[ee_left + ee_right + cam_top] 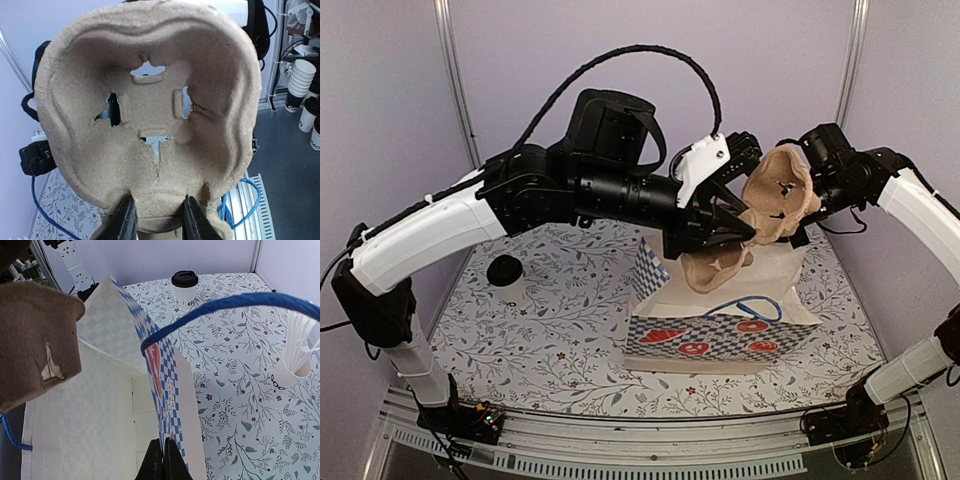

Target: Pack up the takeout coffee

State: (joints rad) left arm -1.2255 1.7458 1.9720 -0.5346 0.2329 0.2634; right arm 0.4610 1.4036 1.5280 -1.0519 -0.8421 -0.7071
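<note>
Takeout coffee (506,272), small white paper cup with round black lid, upright on floral table (570,345), well left of blue-checked paper bag (710,340) pinched at rim by right gripper (162,462), brown pulp carrier (150,125) clamped in left gripper (155,220) above

Left arm (430,235): base at the near-left corner of the tabletop, lower link up and outward toward the left edge, elbow bent, white link then black forearm reaching right across the middle, raised well off the surface. Left gripper (740,232) points right. Its two dark fingers (125,220) stand partly apart, clamped on the edge of the pulp carrier (150,100), which is in the air.

Right arm (920,215): base at the near-right corner, elbow out by the right edge, white link rising inward, black wrist high toward the far right. Right gripper (161,450) points left and slantingly down, fingers pressed together on the rim of the paper bag (100,405).
</note>
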